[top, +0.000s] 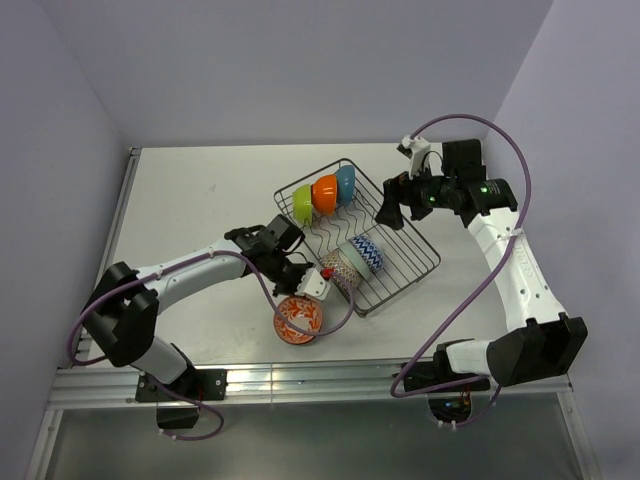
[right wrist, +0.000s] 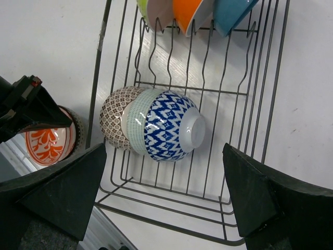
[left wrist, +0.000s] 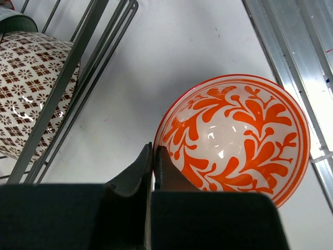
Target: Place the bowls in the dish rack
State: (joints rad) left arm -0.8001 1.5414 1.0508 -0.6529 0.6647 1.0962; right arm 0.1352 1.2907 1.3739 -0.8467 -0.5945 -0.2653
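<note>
Top external view: the dish rack (top: pixel 405 262), dark wire, sits skewed on the table, one corner pointing away from the arms.

- Far end of the rack: three bowls on edge in a row among the tines, the lime green bowl (top: pixel 302 204), the orange bowl (top: pixel 325 192) and the blue bowl (top: pixel 345 182), touching one another.
- Near end of the rack: three more on their sides, pressed one against the next: the brown patterned bowl (right wrist: pixel 113 122), a pale green checked bowl (right wrist: pixel 136 127) and the white-blue zigzag bowl (right wrist: pixel 169 133), its foot turned outward.
- Just outside the rack's near corner: the red-orange bowl (top: pixel 299 318), upright in another bowl with its leaf pattern showing inside.

Left gripper (left wrist: pixel 154 156) is at that bowl's rim on the rack side. Its jaws are squeezed together, one finger outside the rim and one over the inside, so the rim looks pinched between them.

Right gripper (top: pixel 392 210) hangs above the rack's middle, jaws spread wide and holding nothing. Its wrist view looks straight down on the nested three.

Table (top: pixel 200 200) is matt white with a few faint scuffs. A ribbed metal rail (top: pixel 300 378) runs along the edge beyond the rack's near corner, where the arm bases are bolted. Plain lavender walls (top: pixel 300 60) close in beyond the rack on three sides. Purple cables (top: pixel 500 150) loop along both arms.
</note>
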